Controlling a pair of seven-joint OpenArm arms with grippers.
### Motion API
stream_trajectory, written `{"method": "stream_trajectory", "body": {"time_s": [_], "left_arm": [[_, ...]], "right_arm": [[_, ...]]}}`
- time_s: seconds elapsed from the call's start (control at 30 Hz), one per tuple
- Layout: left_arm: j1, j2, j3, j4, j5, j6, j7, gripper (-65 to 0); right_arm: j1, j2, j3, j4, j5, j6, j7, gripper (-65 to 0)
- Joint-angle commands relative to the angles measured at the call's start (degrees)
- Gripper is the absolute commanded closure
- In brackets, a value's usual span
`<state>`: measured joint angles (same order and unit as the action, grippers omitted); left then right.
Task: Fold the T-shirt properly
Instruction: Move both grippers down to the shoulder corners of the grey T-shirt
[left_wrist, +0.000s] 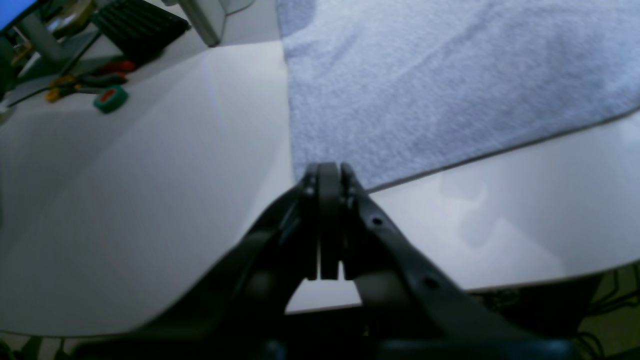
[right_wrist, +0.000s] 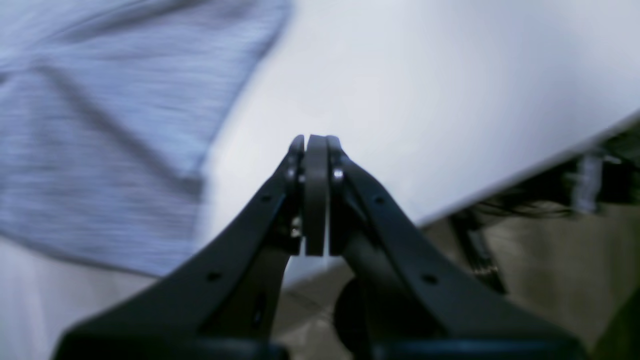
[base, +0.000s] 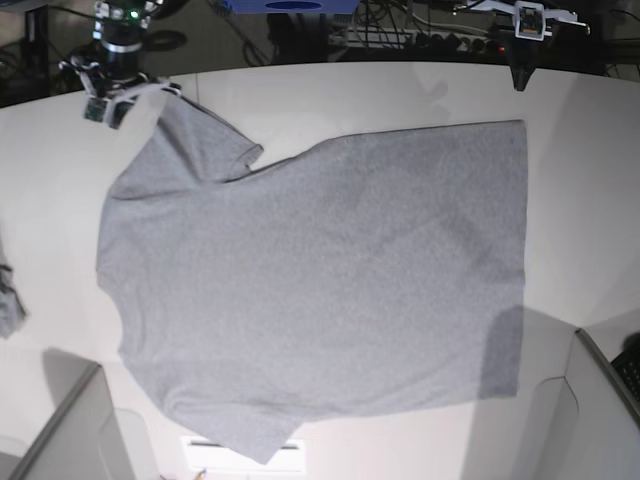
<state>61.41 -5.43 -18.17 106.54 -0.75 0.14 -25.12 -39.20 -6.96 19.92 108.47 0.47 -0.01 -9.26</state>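
The heather-grey T-shirt (base: 320, 270) lies spread flat on the white table (base: 580, 200), plain side up, with its sleeves toward the left of the base view. In the left wrist view my left gripper (left_wrist: 327, 167) is shut and empty, its tips just short of the T-shirt's (left_wrist: 440, 85) hem corner. The base view shows this gripper (base: 520, 80) at the table's far right edge, a little beyond that corner. My right gripper (right_wrist: 316, 137) is also shut with nothing in it, hovering over bare table just beside a sleeve of the T-shirt (right_wrist: 100, 130).
A small grey cloth scrap (base: 8, 300) lies at the table's left edge. Hand tools and a green tape roll (left_wrist: 110, 97) sit on the table off to the left in the left wrist view. Grey panels (base: 70, 420) rise at the near corners.
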Motion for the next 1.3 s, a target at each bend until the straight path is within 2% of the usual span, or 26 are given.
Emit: {"method": "stream_trajectory", "body": {"time_s": [0.0, 0.1, 0.2, 0.37, 0.43, 0.57, 0.67, 0.77, 0.83, 0.93, 1.1, 1.27], "left_arm": [[1.05, -0.06, -0.24, 0.93, -2.37, 0.43, -1.38, 0.0], [1.05, -0.41, -0.77, 0.76, -14.23, 0.17, -1.29, 0.0], [1.49, -1.56, -1.65, 0.67, -21.44, 0.17, -1.29, -14.5], [1.49, -2.88, -2.44, 0.76, -22.41, 0.08, -1.21, -35.2], [1.49, -2.96, -2.18, 0.67, -22.41, -0.36, -1.21, -40.3], [1.14, -2.70, -2.18, 0.67, -22.59, -5.55, -1.21, -41.1], [1.14, -2.96, -1.91, 0.67, -26.28, -6.52, -1.21, -41.5], [1.05, -5.60, -2.35, 0.76, -35.77, -8.01, 2.66, -41.8], [0.61, -8.41, -2.62, 0.67, -43.16, -11.09, 6.71, -41.3], [-0.26, -10.00, -2.79, 0.58, -50.28, -15.39, 11.37, -41.1], [-2.20, -8.77, -6.92, 0.67, -48.26, -16.01, 15.94, -41.1], [-2.37, -7.71, -9.12, 0.58, -48.26, -16.10, 19.63, -41.5]], "right_arm": [[-0.23, 0.24, -0.80, 2.26, 1.77, -0.30, 1.12, 0.0], [-0.14, 0.50, -2.30, 4.28, 12.76, -0.30, -1.60, 0.0], [0.91, 1.73, -1.86, 4.37, 24.63, -0.30, -6.88, -14.3], [2.06, 7.97, -1.33, 3.93, 43.71, -0.30, -17.69, -16.1], [2.41, 10.96, -1.33, 3.67, 51.09, -0.30, -19.62, -16.2], [2.41, 14.92, -1.33, 2.70, 62.26, -0.30, -20.24, -17.3], [2.41, 16.24, -1.42, 1.73, 64.63, -0.38, -20.33, -28.4], [2.32, 16.50, -1.42, 0.77, 64.63, -0.38, -20.33, -39.3], [2.41, 16.50, -1.42, -0.99, 64.54, -0.38, -20.33, -39.2], [3.64, 16.50, -1.42, -5.92, 64.54, -0.38, -20.33, -38.9], [3.82, 16.50, -1.42, -11.37, 64.45, -0.30, -20.33, -38.9], [3.82, 17.73, -1.86, -11.19, 61.82, -0.30, -20.33, -38.9]]}}
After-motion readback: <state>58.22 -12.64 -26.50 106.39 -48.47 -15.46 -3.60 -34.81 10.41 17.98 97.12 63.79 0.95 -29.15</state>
